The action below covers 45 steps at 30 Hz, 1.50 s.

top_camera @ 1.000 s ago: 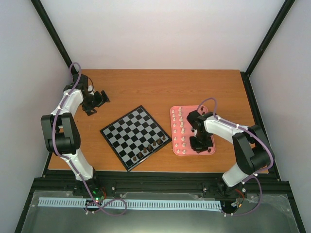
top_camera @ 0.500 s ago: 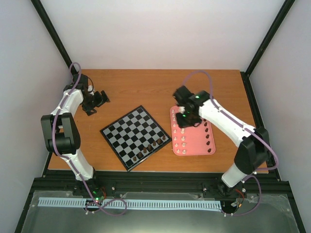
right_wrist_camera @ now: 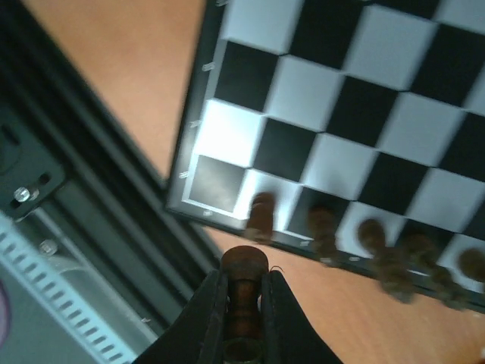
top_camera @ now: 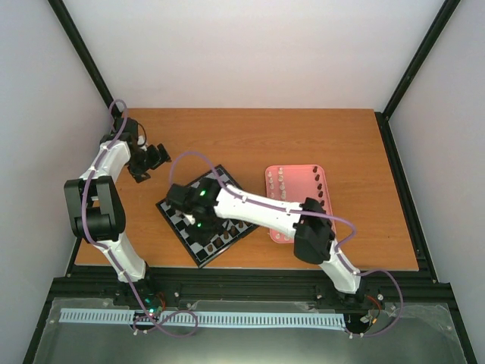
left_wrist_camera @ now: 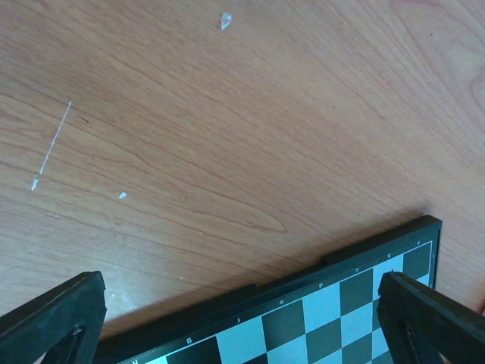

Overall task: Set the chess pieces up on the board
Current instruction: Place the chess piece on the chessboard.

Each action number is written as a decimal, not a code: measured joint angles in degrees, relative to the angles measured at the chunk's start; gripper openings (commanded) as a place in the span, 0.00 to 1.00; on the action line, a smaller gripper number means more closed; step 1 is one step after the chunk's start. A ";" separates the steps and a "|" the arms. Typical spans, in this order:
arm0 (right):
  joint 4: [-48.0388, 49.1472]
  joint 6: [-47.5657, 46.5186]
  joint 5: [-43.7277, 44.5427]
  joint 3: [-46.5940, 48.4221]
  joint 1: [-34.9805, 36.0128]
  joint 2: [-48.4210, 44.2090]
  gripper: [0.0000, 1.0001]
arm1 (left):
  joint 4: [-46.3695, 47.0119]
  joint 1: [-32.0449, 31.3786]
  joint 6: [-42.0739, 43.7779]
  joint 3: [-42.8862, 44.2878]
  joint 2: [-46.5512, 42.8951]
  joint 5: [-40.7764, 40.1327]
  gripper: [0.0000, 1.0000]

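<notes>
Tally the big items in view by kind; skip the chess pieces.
Board: 1
Pink tray: 1
Robot arms: 2 (left arm, right arm)
Total: 4

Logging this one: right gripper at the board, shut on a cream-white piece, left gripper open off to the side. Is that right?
Not quite. The piece in the right gripper is dark brown, not cream-white, as the right wrist view shows. The rest stands: it is at the board, and the left gripper is open off to the side.
</notes>
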 measured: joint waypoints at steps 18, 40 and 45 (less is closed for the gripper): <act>-3.45 -2.38 -5.16 9.14 4.96 10.03 0.04 | 0.13 0.00 -0.04 0.11 -0.04 0.37 1.00; -1.88 -4.22 -6.93 6.21 4.66 12.74 0.05 | 0.13 0.00 -0.04 0.37 -0.44 0.46 1.00; -1.51 -4.81 -7.19 6.12 4.48 12.74 0.05 | 0.15 0.00 -0.04 0.37 -0.61 0.46 1.00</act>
